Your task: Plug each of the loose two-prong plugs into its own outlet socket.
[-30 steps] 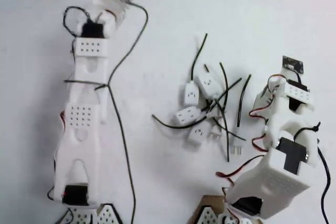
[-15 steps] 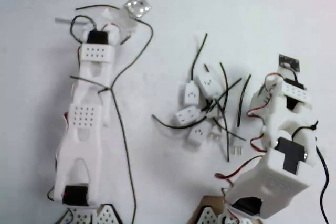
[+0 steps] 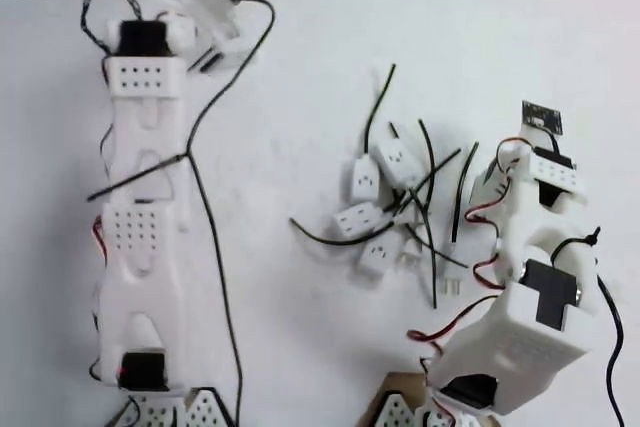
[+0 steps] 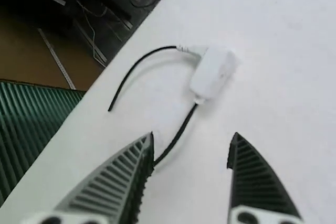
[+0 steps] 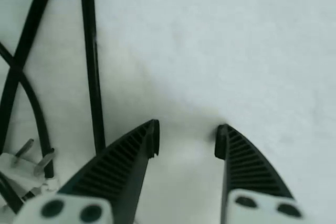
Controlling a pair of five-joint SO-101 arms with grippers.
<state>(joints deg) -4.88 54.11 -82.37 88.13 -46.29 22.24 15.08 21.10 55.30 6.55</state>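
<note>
- Pointing down at the white table [image 3: 300, 77], the right pincer [image 5: 187, 129] is standing partly open, with only bare tabletop between its fingers.
- Black cords [image 5: 90, 51] are running past just beside one of its fingers. A white plug [image 5: 26, 163] with two metal prongs is lying near that same finger, off to the side of the gap.
- The left pincer [image 4: 193, 145] is gaping wide near the table's far edge and gripping nothing.
- A small white block [image 4: 212, 72], plug or socket I cannot tell, is lying flat ahead of the left pincer, clear of both fingers. A black lead [image 4: 176, 137] from it is trailing back to one fingertip.
- White outlet blocks [image 3: 365, 182] and loose plugs [image 3: 452, 285] are lying tangled in cords mid-table, between the two arms and nearer the right one.
</note>
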